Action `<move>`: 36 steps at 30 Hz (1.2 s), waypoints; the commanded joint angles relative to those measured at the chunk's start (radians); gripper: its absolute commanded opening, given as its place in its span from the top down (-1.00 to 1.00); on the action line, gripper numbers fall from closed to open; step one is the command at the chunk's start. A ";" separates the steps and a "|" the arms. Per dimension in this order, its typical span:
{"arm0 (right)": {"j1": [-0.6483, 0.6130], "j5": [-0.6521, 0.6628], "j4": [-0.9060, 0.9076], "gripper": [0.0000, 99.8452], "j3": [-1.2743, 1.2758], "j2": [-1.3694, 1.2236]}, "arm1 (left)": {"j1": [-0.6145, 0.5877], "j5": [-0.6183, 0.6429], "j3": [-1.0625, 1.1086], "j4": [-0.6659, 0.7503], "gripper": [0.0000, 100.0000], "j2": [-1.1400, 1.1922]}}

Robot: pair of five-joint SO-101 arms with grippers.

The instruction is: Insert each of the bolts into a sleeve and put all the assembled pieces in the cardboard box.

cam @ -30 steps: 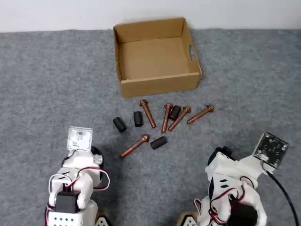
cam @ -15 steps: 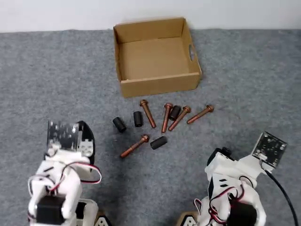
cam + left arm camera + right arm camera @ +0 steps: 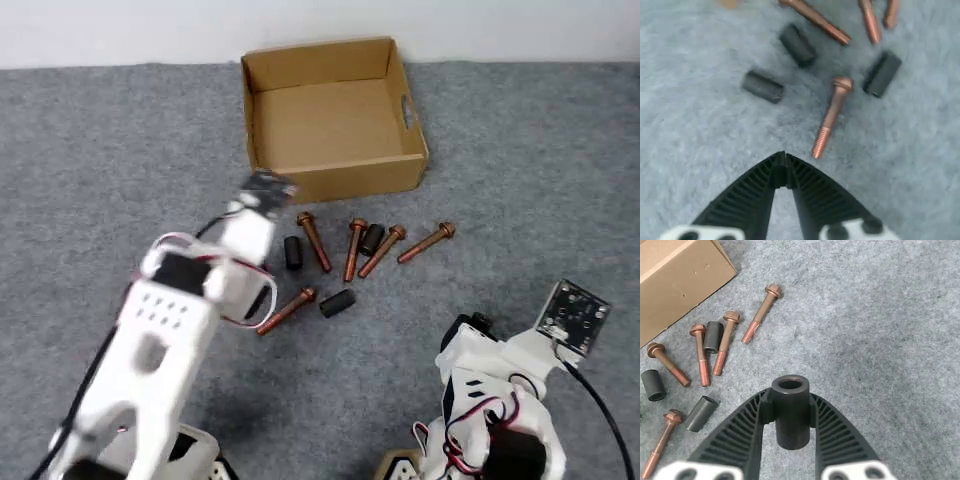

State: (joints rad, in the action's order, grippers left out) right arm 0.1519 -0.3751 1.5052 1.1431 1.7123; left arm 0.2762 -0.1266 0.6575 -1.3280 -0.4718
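- The surface is a grey, fuzzy carpet. The cardboard box is plain brown, square and open-topped, with a hand slot in one wall. It stands at the far edge.
- Five bolts, copper-coloured with flanged heads and threaded tips, lie loose just in front of the box. Short black cylindrical sleeves lie among them.
- The right fingers, black and ribbed, clamp one sleeve upright, bore toward the camera. The right wrist view makes this grip plain, while the high view gives the right arm folded back at the near edge.
- The left fingers are pressed together on nothing, pointing down just short of the threaded tip of the nearest bolt.
- The left wrist view shows a further sleeve beside that bolt. In the high view the left arm lies over it.
- A second ago the left arm was folded at the near edge; it has swung out to the bolts. The right arm, bolts and box are unchanged.
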 commanded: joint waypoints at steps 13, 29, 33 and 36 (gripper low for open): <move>0.012 0.005 -0.024 0.98 -0.005 0.005 | 0.133 -0.144 -0.240 0.048 0.64 0.460; 0.012 -0.021 -0.018 0.98 -0.005 0.005 | 0.133 -0.137 -0.420 0.104 0.65 0.825; 0.012 -0.021 -0.018 0.98 -0.005 0.005 | 0.140 -0.137 -0.483 0.032 0.73 0.882; 0.012 -0.021 -0.018 0.98 -0.005 0.005 | 0.141 -0.140 -0.509 0.014 0.97 0.899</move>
State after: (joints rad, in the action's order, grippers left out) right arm 0.1519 -0.3844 1.5052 1.1431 1.7123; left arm 0.4189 -0.2631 0.1834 -1.3065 0.4135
